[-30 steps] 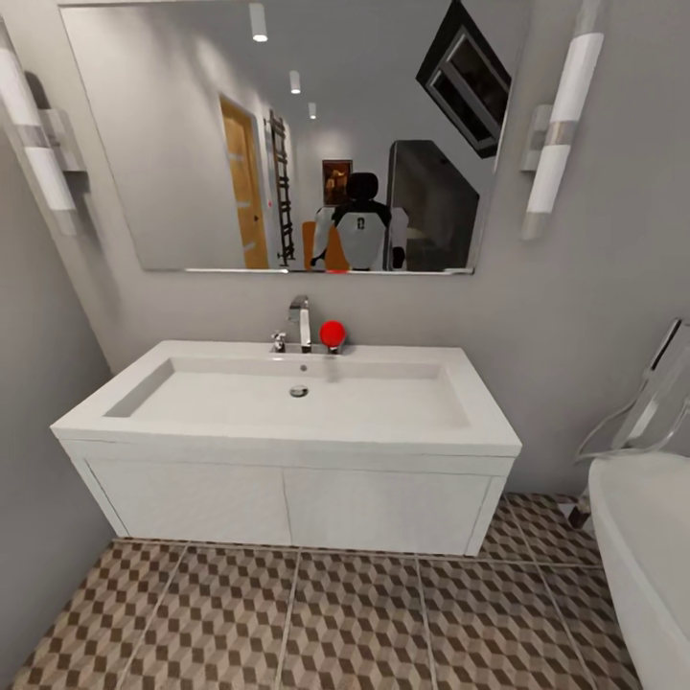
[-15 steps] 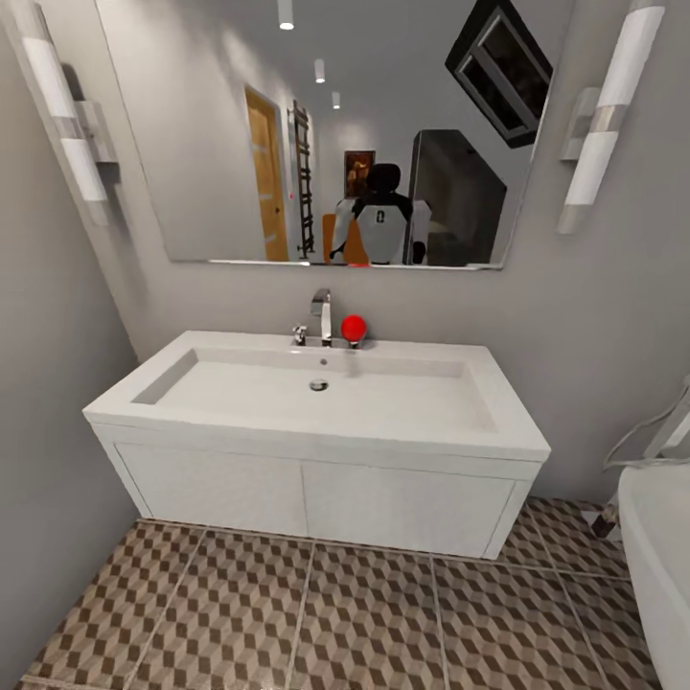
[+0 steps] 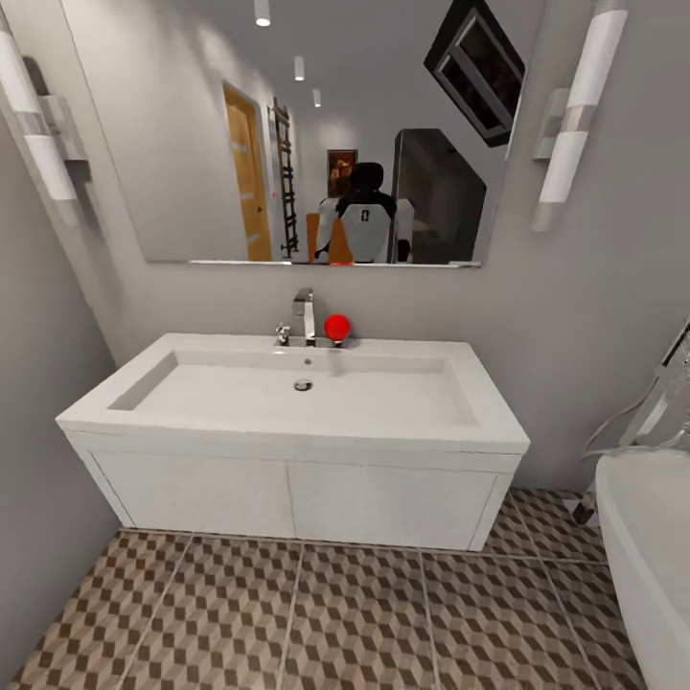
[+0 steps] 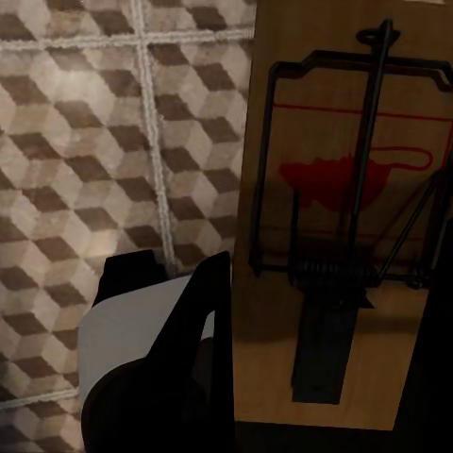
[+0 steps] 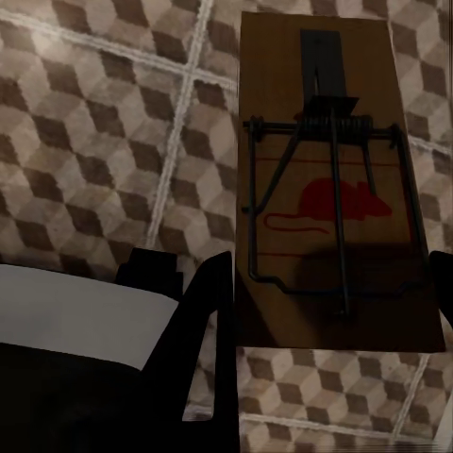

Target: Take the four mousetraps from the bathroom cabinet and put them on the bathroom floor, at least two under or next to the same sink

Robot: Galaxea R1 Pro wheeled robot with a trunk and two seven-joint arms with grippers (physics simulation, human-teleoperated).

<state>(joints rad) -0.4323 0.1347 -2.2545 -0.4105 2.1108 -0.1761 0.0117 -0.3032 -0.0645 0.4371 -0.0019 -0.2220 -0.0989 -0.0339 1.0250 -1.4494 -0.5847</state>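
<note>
Mousetraps, two of them: carried off the ground, one in each set of jaws, seen from the wrist cameras.

From the head camera: faced a grey wall and the bathroom floor (image 3: 364,623) of cube-patterned tiles with pale grout lines. Above, a wide mirror (image 3: 192,144), with the robot's reflection (image 3: 362,225) in it, near an orange door. Below the mirror, the sink (image 3: 287,436), white, rectangular, wall-hung, with two flat white door fronts and a gap between its underside and the tiles. At the view's right edge, part of a white bathtub (image 3: 652,537). On either side of the mirror, a tube-shaped wall light, one to the left (image 3: 34,134) and one to the right (image 3: 570,125). At the back of the basin, a chrome tap (image 3: 304,316), with a small red ball (image 3: 335,328) just beside it.

Left gripper (image 4: 330,245): jaws clenched on the left mousetrap (image 4: 330,142), a wooden slab with a black wire bar, a spring and a red mouse print, held over the tiles.

Right gripper (image 5: 332,260): jaws likewise clamped on the right mousetrap (image 5: 330,123) of the same make, black fingers (image 5: 212,321) pressed against its long edges, tiles well below it.
</note>
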